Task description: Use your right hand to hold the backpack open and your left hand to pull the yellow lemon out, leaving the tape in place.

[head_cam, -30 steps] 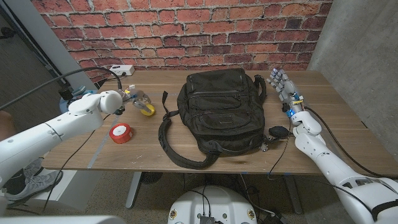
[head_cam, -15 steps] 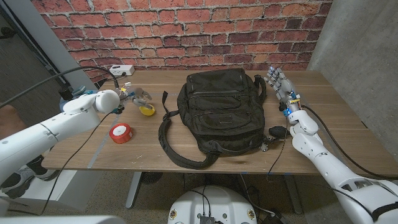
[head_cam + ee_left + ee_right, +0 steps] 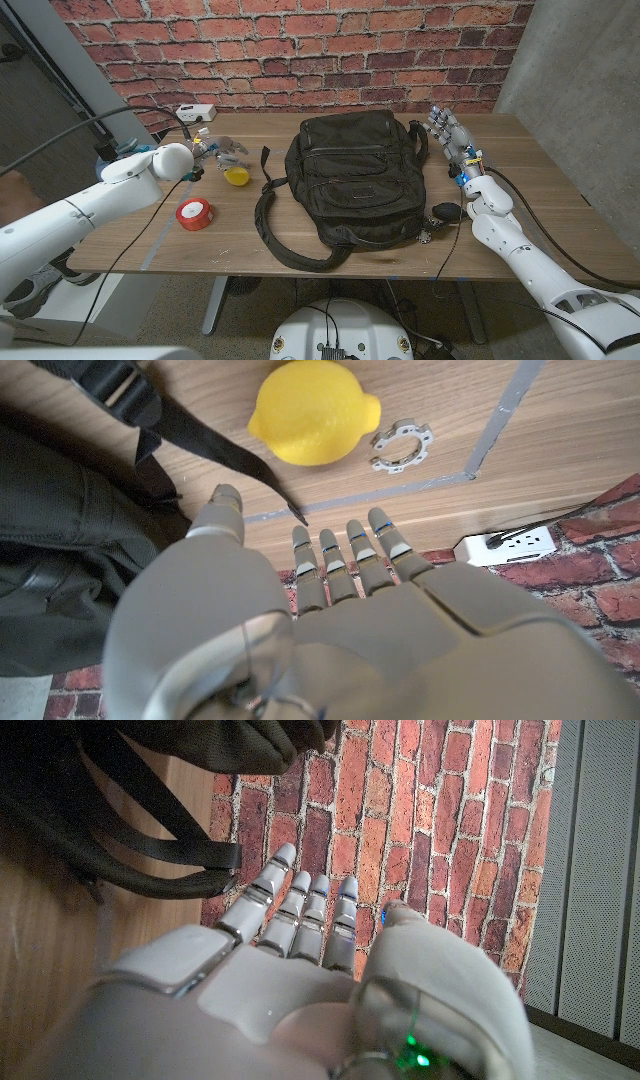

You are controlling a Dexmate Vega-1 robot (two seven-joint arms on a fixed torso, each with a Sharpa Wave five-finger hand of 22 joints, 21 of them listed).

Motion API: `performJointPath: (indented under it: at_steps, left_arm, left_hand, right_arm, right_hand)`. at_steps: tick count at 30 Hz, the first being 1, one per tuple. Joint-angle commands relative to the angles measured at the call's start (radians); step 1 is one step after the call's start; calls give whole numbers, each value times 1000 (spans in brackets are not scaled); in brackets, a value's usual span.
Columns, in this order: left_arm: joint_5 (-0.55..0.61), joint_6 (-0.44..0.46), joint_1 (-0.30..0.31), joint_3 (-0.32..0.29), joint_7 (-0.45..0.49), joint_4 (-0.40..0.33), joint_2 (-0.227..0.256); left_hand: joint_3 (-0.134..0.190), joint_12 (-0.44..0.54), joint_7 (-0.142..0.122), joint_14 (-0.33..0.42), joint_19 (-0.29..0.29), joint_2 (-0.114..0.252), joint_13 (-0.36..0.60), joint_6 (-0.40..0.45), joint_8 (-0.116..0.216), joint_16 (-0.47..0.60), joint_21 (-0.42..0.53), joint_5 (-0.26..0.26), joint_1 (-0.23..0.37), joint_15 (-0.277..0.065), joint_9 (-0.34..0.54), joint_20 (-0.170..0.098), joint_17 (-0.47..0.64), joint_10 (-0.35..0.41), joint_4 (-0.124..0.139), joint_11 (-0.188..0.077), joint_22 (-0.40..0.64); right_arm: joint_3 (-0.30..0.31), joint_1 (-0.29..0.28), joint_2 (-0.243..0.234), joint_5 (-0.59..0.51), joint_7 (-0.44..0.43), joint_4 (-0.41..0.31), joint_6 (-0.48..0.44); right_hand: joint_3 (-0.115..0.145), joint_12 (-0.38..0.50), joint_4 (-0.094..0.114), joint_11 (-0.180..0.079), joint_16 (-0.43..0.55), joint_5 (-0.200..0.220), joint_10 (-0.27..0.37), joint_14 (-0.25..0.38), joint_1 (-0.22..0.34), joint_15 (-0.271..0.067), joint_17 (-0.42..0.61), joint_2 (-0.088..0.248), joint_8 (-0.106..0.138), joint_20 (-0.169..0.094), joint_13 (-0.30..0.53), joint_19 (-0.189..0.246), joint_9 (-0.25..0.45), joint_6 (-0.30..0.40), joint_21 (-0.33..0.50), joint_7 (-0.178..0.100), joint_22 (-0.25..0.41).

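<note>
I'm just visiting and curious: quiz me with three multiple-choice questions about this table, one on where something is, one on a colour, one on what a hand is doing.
1. Where is the lemon?
A. inside the backpack
B. on the table, between the left hand and the backpack
C. on top of the tape

2. What colour is the tape roll?
A. red
B. blue
C. green

3. What is the left hand doing?
A. gripping the lemon
B. pulling a strap
C. holding nothing, fingers apart

Answers:
1 B: the lemon lies on bare wood left of the backpack.
2 A: the roll near the front edge is red.
3 C: the left wrist view shows the lemon lying beyond the fingertips, untouched.
</note>
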Motion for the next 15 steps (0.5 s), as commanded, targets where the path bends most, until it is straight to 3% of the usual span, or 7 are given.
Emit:
performJointPath:
  at_steps: [1, 15]
  left_arm:
    - [-143, 19, 15, -31, 117, -5, -37]
    - [-204, -40, 5, -17, 188, 53, -92]
  left_hand:
    - [-1, 6, 13, 1, 2, -35, 1, -1, -5, 6, -7, 0, -56, 10, 1, 4, -2, 8, 8, 2, 3]
    - [-5, 7, 31, 7, 6, -12, -8, 24, -3, 13, -9, 2, -96, 11, 0, 6, -5, 14, 29, 14, 4]
  right_arm:
    - [-9, 1, -28, -5, 0, -33, -24]
    - [-21, 2, -27, -19, -18, -37, -38]
  right_hand:
    - [11, 7, 1, -1, 1, 3, 5, 8, -1, -43, 1, -3, 5, -36, 2, -2, 0, 2, 3, -5, 2]
    - [19, 7, -1, -2, 1, 2, 4, 8, -1, -44, -3, -3, 5, -36, 0, -2, 0, 2, 3, -4, 1]
